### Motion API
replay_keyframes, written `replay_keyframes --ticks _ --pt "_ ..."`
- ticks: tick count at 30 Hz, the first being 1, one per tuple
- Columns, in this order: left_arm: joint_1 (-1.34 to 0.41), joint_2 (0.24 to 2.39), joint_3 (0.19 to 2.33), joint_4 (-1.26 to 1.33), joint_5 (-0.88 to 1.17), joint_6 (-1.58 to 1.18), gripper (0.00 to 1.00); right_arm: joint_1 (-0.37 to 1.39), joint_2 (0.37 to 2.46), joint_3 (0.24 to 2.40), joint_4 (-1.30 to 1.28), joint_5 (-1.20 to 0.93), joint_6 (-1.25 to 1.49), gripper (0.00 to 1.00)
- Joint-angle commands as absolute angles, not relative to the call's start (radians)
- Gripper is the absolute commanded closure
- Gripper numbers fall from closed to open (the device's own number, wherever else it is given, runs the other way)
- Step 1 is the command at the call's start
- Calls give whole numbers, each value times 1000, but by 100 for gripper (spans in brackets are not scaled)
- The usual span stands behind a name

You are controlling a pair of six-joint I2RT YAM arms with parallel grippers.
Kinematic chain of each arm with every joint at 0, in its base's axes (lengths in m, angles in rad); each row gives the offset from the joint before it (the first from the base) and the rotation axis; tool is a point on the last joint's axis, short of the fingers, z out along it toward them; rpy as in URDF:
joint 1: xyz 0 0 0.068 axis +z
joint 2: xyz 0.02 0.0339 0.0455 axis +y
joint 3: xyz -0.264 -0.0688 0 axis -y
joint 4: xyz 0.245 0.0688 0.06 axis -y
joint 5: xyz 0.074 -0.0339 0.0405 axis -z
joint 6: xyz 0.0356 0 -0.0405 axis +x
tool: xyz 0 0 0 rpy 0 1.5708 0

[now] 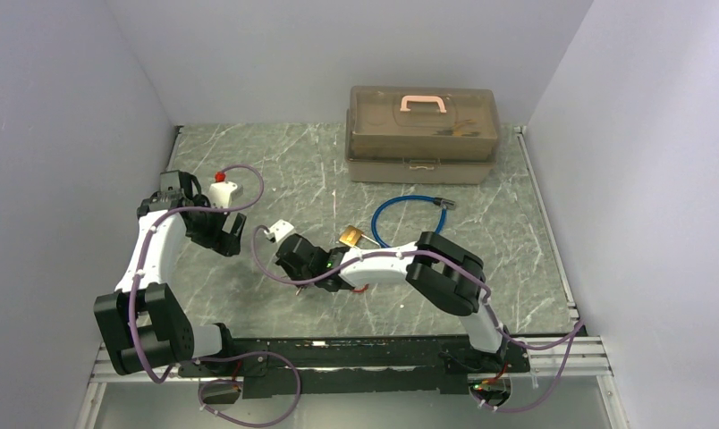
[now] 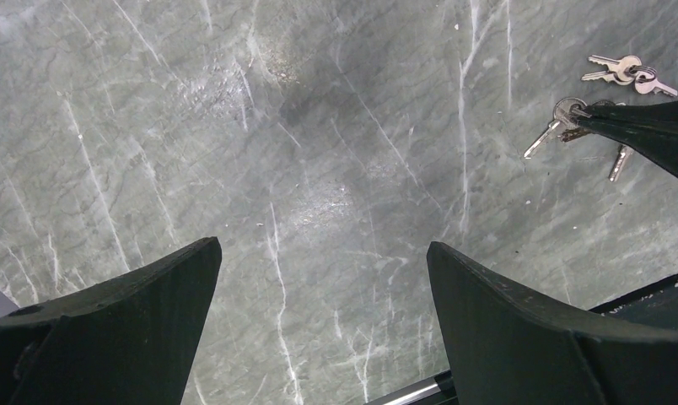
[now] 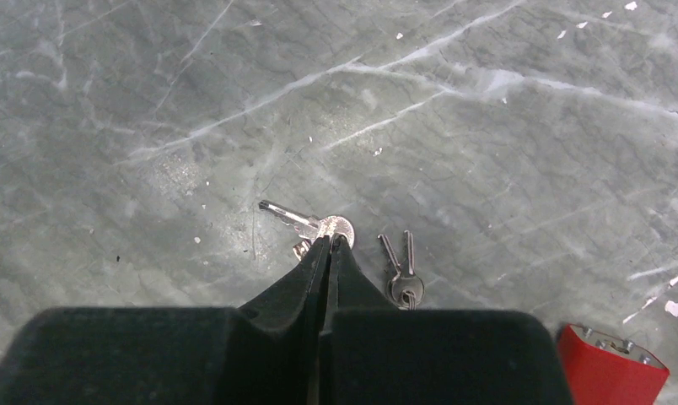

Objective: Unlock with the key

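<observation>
A silver key (image 3: 298, 218) lies with its round head pinched between the tips of my right gripper (image 3: 329, 241), which is shut on it low over the marble table (image 3: 487, 152). The left wrist view shows that key bunch (image 2: 562, 116) hanging at the right gripper's dark fingertip (image 2: 648, 126). A second pair of keys (image 3: 400, 272) lies just right of the fingers. The brass padlock (image 1: 353, 238) and a blue cable loop (image 1: 408, 207) rest beyond my right gripper (image 1: 295, 279). My left gripper (image 2: 323, 249) hovers open over bare table, left of the keys.
A translucent brown toolbox (image 1: 421, 134) with a pink handle stands at the back. A small red object (image 3: 611, 364) sits by the right wrist. White walls close in on three sides.
</observation>
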State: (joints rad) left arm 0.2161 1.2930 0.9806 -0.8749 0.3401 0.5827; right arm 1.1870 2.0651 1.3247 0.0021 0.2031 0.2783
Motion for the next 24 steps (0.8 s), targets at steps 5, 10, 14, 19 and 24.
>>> replay_keyframes --ticks 5,10,14,19,24 --pt "221 1262 1002 -888 360 586 1 1183 1945 1285 54 196 274 100" --pt "221 1249 1030 -927 396 588 0 1182 1869 1279 42 180 270 100" --pt "220 1233 1068 -969 459 592 0 1183 1793 1262 36 175 266 100" --pt "194 1200 1126 -1041 634 610 0 1181 1688 1252 18 162 252 100" --pt "173 1122 1114 -1094 985 734 1 1182 1575 1270 -26 144 234 100"
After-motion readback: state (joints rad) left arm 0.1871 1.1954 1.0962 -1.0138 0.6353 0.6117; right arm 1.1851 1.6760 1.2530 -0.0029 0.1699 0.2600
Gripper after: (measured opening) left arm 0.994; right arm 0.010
